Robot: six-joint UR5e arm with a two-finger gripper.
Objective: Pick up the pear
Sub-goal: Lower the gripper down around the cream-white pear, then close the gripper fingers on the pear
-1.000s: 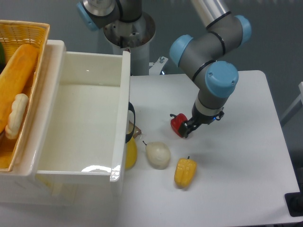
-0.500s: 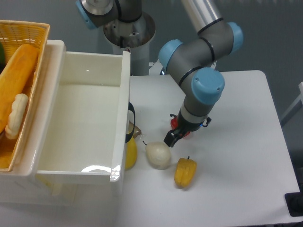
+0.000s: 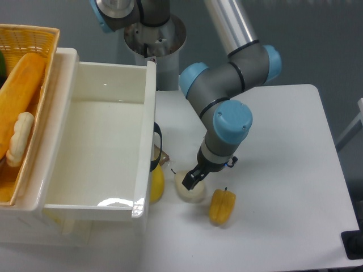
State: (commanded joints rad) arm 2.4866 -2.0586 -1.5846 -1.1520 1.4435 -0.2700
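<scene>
The pale cream pear [image 3: 193,193] lies on the white table [image 3: 283,170] just right of the white bin, its thin dark stem pointing up-left. My gripper [image 3: 190,181] hangs directly over the pear's top, its dark fingers down at the fruit and covering part of it. The fingers are open, not closed on the pear. The pear still rests on the table.
A ribbed yellow bell pepper [image 3: 222,206] lies just right of the pear. A bright yellow rounded object [image 3: 156,182] sits against the wall of the white bin [image 3: 96,153]. A wicker basket [image 3: 22,85] with bread stands at the far left. The red pepper is hidden behind my arm.
My gripper moved left and down, from beside the red pepper to directly over the pear. The red pepper is now hidden behind the arm.
</scene>
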